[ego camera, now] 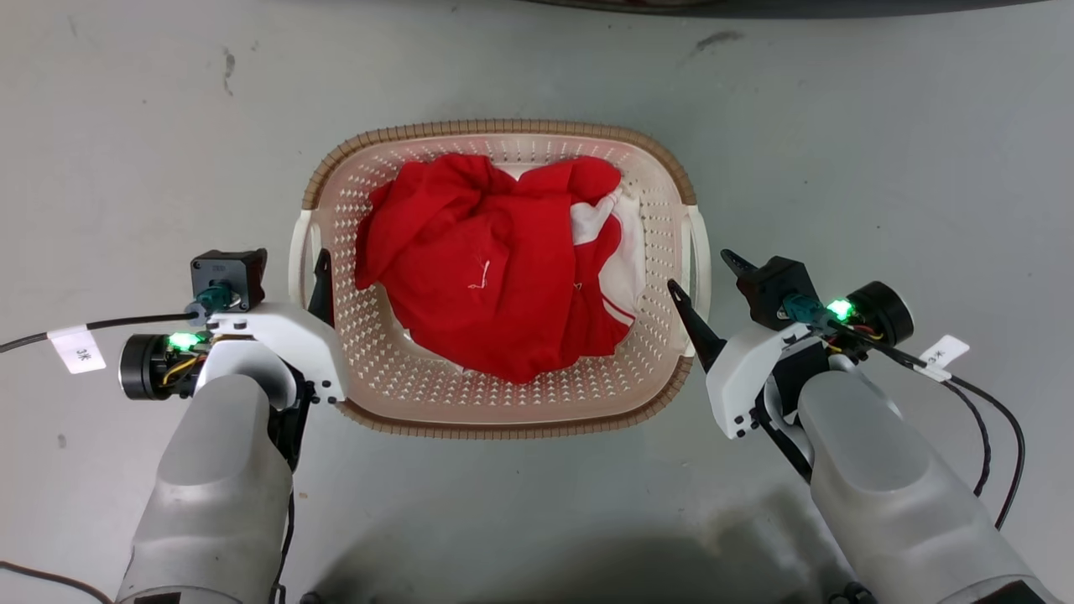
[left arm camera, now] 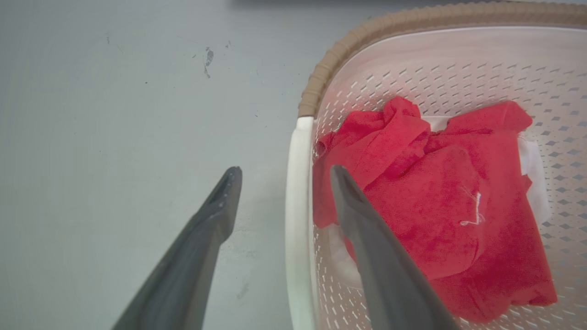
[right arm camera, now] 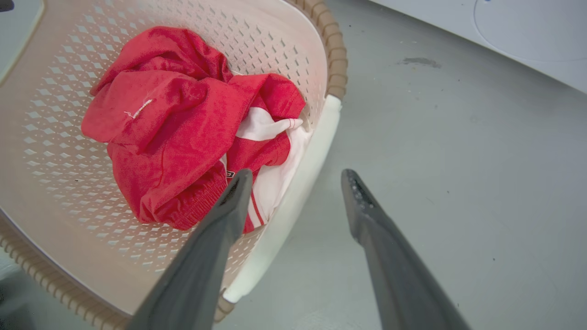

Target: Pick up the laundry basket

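The laundry basket [ego camera: 503, 127], cream-white and perforated with a brown woven-look rim, stands on the grey floor and holds crumpled red and white clothes [ego camera: 487, 268]. My left gripper [ego camera: 294, 281] is open and straddles the basket's white left handle [left arm camera: 298, 206], one finger inside the wall and one outside. On the other side my right gripper [ego camera: 699, 270] is also open astride the white right handle [right arm camera: 312, 169], its inner finger over the clothes [right arm camera: 169, 119]. Neither pair of fingers presses on a handle. In the wrist views the basket [left arm camera: 330, 59] [right arm camera: 337, 50] is cut off by the frame edges.
Bare grey floor [ego camera: 126, 126] surrounds the basket, with a few scuff marks. A white appliance panel [right arm camera: 504, 27] lies beyond the basket at the right wrist view's upper right. Labelled cables [ego camera: 80, 348] trail from both wrists.
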Controlling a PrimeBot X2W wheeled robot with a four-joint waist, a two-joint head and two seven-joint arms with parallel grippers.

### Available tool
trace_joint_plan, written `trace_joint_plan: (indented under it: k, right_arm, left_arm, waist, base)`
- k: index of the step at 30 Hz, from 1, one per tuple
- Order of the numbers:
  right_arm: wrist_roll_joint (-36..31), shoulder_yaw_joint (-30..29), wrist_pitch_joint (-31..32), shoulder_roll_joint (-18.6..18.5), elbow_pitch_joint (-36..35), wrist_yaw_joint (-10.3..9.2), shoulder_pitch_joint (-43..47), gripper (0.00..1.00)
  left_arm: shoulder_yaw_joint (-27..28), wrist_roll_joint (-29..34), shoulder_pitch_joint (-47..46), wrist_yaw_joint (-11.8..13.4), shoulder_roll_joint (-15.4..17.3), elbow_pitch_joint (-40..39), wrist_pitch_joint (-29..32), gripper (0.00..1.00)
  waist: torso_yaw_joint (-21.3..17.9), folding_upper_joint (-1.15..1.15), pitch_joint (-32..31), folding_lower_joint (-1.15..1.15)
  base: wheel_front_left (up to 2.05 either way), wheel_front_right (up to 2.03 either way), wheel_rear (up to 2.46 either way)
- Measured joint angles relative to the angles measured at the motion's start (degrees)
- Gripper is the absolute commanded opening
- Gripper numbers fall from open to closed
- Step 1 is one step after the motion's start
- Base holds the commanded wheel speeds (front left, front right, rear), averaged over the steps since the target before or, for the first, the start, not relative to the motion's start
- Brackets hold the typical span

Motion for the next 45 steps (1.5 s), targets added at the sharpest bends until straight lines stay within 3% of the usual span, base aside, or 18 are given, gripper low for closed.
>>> trace_joint_plan:
  k: [16,17,18,19,29,45]
  right_arm:
    - [0.0,0.9,0.0,0.0,5.8,0.00,-4.5,1.00]
    - [0.2,1.1,0.0,0.0,6.2,0.00,-4.5,0.69]
    - [0.4,1.4,0.0,0.1,6.4,0.01,-4.5,0.20]
    - [0.4,1.6,0.0,0.2,6.6,0.04,-4.6,0.00]
    - [1.5,2.1,0.0,0.3,7.8,-0.12,-5.0,0.00]
    - [10.1,9.4,2.6,0.3,12.2,-0.12,-1.3,0.00]
  left_arm:
    - [-1.6,-0.4,-2.9,-0.3,-0.5,3.5,0.0,1.00]
    - [-1.7,-0.4,-3.1,-0.3,-0.6,3.7,0.0,1.00]
    - [-1.9,-0.4,-3.2,-0.4,-0.7,4.1,0.0,0.41]
    - [-2.0,-0.5,-3.2,-0.4,-0.8,4.2,0.0,0.00]
    - [-3.2,-0.8,-3.1,-0.8,-1.6,4.7,0.0,0.00]
    - [-5.5,-1.4,0.8,-1.3,-2.1,10.4,0.1,0.00]
  waist:
    - [0.9,0.00,4.8,0.00]
    - [0.9,0.00,4.8,0.00]
    - [1.0,0.00,4.9,0.00]
    - [1.0,0.00,4.9,0.00]
    - [1.0,0.00,2.8,0.00]
    - [0.3,0.00,-10.4,0.00]
  base:
    - [0.00,0.00,0.00]
    - [0.00,0.00,0.00]
    - [0.00,0.00,0.00]
    - [0.00,0.00,0.00]
    - [0.00,0.00,0.00]
    - [0.00,0.00,0.00]
